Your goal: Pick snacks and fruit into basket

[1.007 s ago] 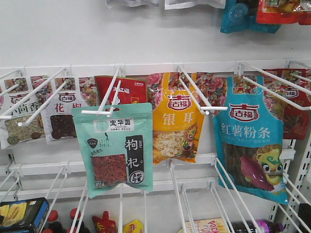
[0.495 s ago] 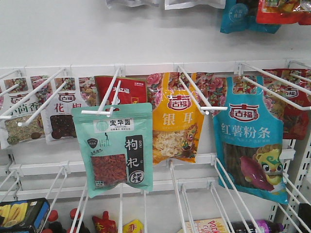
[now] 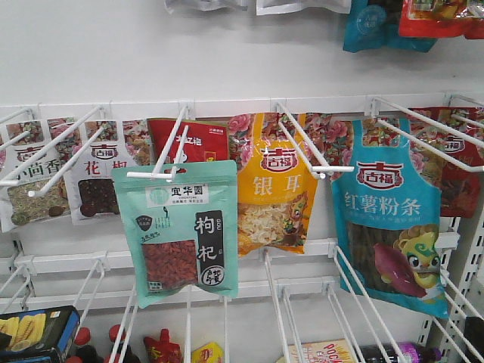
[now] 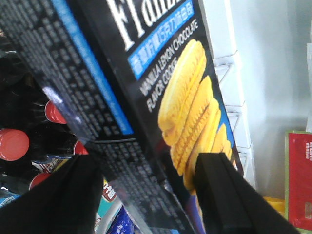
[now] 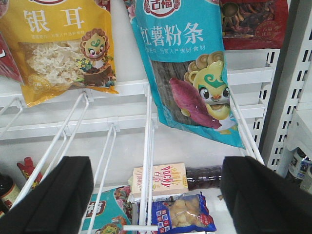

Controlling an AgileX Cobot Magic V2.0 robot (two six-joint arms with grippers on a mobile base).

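Snack pouches hang on white pegs: a teal-green pouch [image 3: 181,227] with a window of red berries, a yellow pouch [image 3: 276,189] [image 5: 63,46] and a blue sweet-potato pouch [image 3: 393,219] [image 5: 187,68]. My left gripper [image 4: 146,195] is shut on a black cookie box [image 4: 146,97] printed with yellow sandwich cookies. The box edge also shows at the front view's lower left [image 3: 34,333]. My right gripper [image 5: 156,195] stands open below the yellow and blue pouches, with nothing between its fingers. The basket and the fruit are out of view.
White wire pegs [image 5: 146,161] jut out towards me between the right fingers. On the shelf below lie a Pocky box [image 5: 161,179] and a blue bag of puffs [image 5: 183,214]. Red-capped dark bottles [image 4: 14,144] stand behind the cookie box. A slotted shelf upright [image 5: 287,107] rises at right.
In the front view the cookie box at the lower left has shifted slightly up and right. The hanging pouches have not moved.
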